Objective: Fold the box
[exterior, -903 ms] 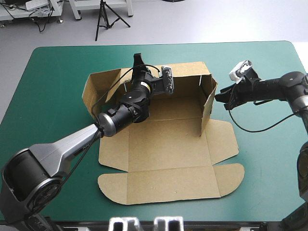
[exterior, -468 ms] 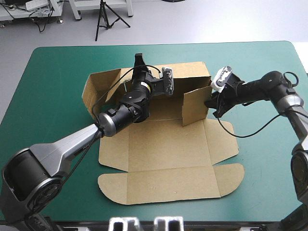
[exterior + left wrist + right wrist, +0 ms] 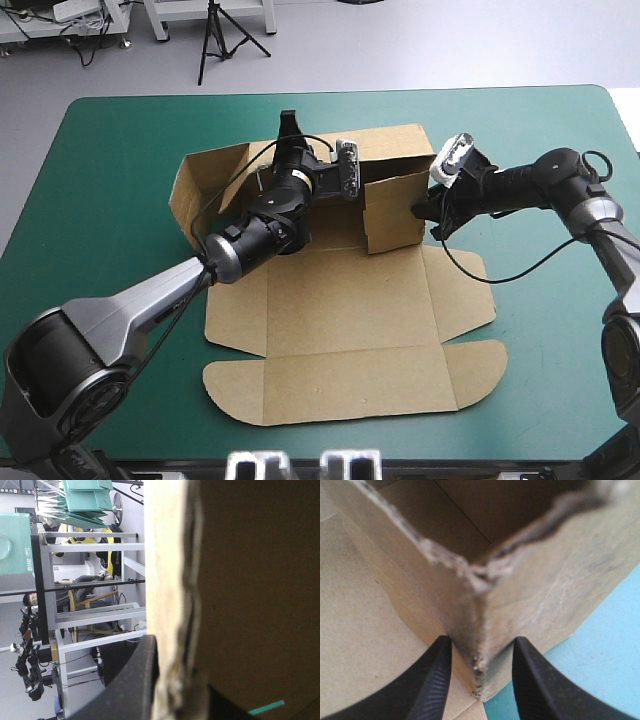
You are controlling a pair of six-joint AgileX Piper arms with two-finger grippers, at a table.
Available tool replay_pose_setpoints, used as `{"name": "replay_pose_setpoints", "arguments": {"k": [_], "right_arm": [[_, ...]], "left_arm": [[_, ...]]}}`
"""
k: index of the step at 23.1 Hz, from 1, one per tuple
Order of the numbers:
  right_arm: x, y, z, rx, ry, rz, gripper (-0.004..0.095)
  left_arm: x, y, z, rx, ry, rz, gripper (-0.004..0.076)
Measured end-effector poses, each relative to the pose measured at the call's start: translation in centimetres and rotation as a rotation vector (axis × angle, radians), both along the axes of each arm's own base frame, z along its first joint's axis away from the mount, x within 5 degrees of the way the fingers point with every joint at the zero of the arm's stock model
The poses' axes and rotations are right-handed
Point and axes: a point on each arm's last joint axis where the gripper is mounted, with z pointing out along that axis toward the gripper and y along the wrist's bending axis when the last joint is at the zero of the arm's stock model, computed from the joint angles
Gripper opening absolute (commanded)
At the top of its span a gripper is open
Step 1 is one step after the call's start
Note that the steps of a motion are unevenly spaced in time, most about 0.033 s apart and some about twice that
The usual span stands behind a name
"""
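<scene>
The brown box (image 3: 340, 310) lies open in the middle of the teal-green table, its back wall (image 3: 395, 148) and left wall (image 3: 205, 185) raised. My left gripper (image 3: 288, 126) sits on the back wall's top edge. In the left wrist view its black fingers (image 3: 135, 680) are shut on the board's edge (image 3: 172, 605). My right gripper (image 3: 422, 212) presses against the right end flap (image 3: 392, 212), which is swung inward in front of the back wall. The right wrist view shows the right gripper (image 3: 480, 647) open, straddling a folded corner of the box (image 3: 545, 590).
The lid panel (image 3: 350, 385) lies flat toward the near edge. A rounded side flap (image 3: 462, 290) lies flat on the right. Bare teal-green cover (image 3: 110, 260) surrounds the board on all sides.
My right gripper has moved left and pushed the right end flap inward, from standing at the box's right side to lying in front of the back wall. The left arm has held still.
</scene>
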Motion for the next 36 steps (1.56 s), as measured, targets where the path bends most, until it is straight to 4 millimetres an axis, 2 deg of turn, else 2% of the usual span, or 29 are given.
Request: {"name": "replay_pose_setpoints", "arguments": {"k": [3, 7, 11, 14, 15, 19, 29, 36], "right_arm": [[0.2, 0.3, 0.3, 0.052, -0.007, -0.014, 0.0371], [1.3, 0.7, -0.8, 0.146, 0.01, -0.054, 0.0361], [2.6, 1.1, -2.1, 0.22, -0.022, -0.046, 0.0238], [3.0, 1.7, -2.5, 0.198, -0.104, -0.013, 0.0228], [3.1, 2.1, -2.5, 0.183, -0.134, -0.011, 0.0206], [3.4, 3.2, -2.5, 0.161, -0.179, -0.045, -0.001], [3.9, 3.6, -2.5, 0.182, -0.149, -0.172, -0.0007], [3.9, 3.6, -2.5, 0.196, -0.129, -0.196, -0.0004]], "left_arm": [[0.0, 0.1, 0.0, 0.005, 0.0, 0.011, -0.0008], [0.2, 0.4, -0.1, 0.01, 0.009, 0.02, -0.0008], [-0.5, 0.8, 0.6, 0.008, 0.067, -0.01, -0.0008], [-0.7, 1.1, 0.8, 0.026, 0.079, -0.02, -0.0008], [-0.7, 1.2, 0.9, 0.025, 0.082, -0.017, -0.0008], [-0.9, 1.2, 0.9, 0.053, 0.112, -0.042, -0.0008], [-1.3, 1.2, 1.3, 0.052, 0.138, -0.076, -0.0008], [-1.3, 1.1, 1.3, 0.046, 0.138, -0.08, -0.0008]]}}
